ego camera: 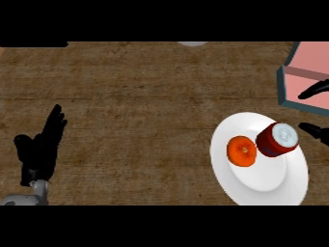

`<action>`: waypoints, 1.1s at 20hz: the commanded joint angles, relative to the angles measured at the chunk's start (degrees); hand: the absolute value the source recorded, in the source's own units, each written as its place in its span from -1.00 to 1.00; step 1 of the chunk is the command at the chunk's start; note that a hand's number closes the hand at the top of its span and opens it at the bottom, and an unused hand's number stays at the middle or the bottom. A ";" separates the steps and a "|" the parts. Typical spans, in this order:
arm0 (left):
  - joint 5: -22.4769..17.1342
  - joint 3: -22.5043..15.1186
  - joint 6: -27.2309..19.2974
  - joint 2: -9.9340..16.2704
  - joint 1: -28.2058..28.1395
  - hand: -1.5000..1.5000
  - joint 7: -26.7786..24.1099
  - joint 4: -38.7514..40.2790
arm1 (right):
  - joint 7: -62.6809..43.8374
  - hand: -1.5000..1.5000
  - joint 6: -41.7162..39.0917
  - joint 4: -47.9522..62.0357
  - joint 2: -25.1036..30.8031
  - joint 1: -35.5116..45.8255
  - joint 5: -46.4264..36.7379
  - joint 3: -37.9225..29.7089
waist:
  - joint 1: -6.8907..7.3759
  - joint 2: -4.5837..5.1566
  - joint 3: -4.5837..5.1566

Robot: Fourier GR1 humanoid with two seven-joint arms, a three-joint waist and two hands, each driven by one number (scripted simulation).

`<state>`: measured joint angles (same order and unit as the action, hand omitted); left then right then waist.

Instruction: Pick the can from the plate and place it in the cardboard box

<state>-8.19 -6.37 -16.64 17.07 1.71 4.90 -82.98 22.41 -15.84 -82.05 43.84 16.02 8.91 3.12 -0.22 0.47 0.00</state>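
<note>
The right hand came in from the right edge of the head view with its fingers spread apart and holding nothing: one dark finger lay over the pink inside of the cardboard box, while another digit pointed left toward the can, its tip just short of it and not clearly touching. The can, red with a pale lid, lay tilted on the upper right part of the white plate, close to the rim. Beside it on the same plate, to the left and slightly lower, sat a whole round orange fruit, near the can but apart from it. The cardboard box, with teal outer walls and a pink inside, stood just above and to the right of the plate, partly cut off by the view's edge. Well apart, at the lower left, the left hand rested open over the wooden counter, fingers straight and pointing up.
</note>
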 commanded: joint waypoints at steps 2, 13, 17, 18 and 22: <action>-0.10 2.00 -0.45 -2.24 3.91 0.00 -3.82 7.01 | 17.78 -1.00 -5.51 10.54 8.05 -0.34 -6.42 -4.64 | 0.06 0.12 -0.08; 1.19 2.65 0.11 -4.16 5.24 0.00 -5.84 11.57 | 5.33 -1.00 -18.30 7.35 18.67 7.41 -13.89 -1.22 | 0.13 -0.39 0.09; 0.66 4.86 0.62 -1.82 6.23 0.00 -2.84 9.56 | -1.97 -1.00 -19.35 -0.69 16.94 7.51 -15.95 0.94 | 0.09 -0.58 0.07; 0.32 4.20 2.47 -1.61 2.29 0.00 -4.75 7.54 | 2.15 -1.00 -19.20 3.43 16.91 7.79 -19.66 1.76 | 0.76 -0.46 0.02; 2.17 2.96 -0.21 -4.88 3.72 0.00 -3.88 8.42 | -5.34 -1.00 -21.44 -5.15 16.06 5.48 -20.56 2.19 | -0.05 -0.57 0.05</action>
<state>-6.62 -3.32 -16.32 13.81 5.22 1.65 -75.95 21.71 -35.37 -81.80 60.48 22.71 -9.69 4.30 0.09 -0.07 0.04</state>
